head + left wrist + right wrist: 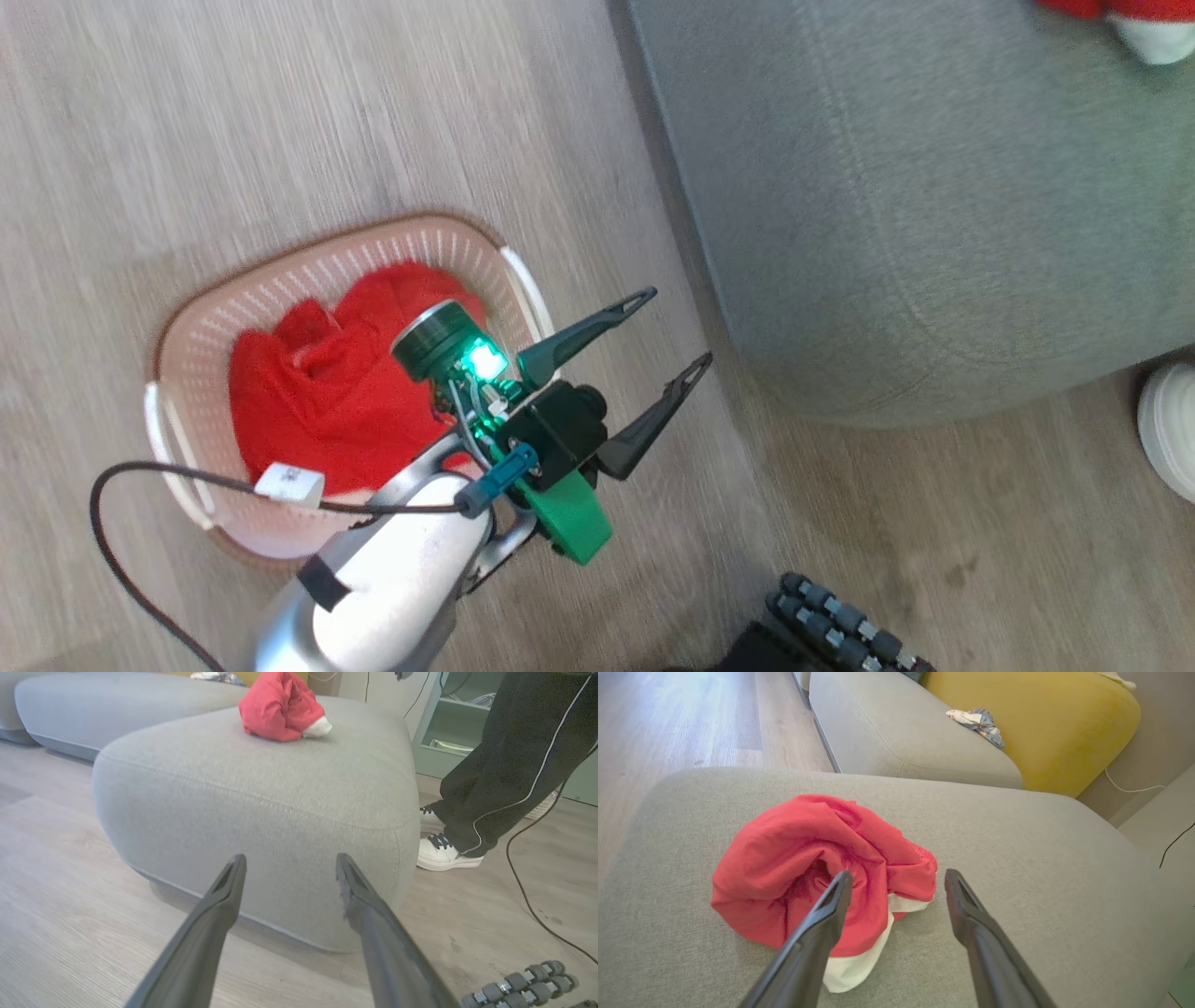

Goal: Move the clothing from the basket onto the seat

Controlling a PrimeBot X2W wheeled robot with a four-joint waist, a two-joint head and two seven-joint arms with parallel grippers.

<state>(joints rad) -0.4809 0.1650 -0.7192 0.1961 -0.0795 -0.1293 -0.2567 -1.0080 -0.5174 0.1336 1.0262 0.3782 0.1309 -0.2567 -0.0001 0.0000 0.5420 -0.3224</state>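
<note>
A red piece of clothing (308,392) lies crumpled in the cream basket (308,247) on the wooden floor. My left gripper (677,327) hovers open and empty just right of the basket, its fingers pointing at the grey seat (934,205). In the left wrist view that gripper (289,858) faces the seat's rounded corner (261,798). A second red and white piece of clothing (808,858) rests on the seat (1017,858). My right gripper (899,875) is open just above it, with nothing between the fingers. The same garment (275,707) lies on top of the seat in the left wrist view.
A person in dark trousers (509,756) and white shoes (444,854) stands beside the seat's right side. A black cable (528,896) trails on the floor there. My base's rollers (840,625) sit near the seat. A yellow cushion (1041,718) and another grey sofa section (117,704) lie behind.
</note>
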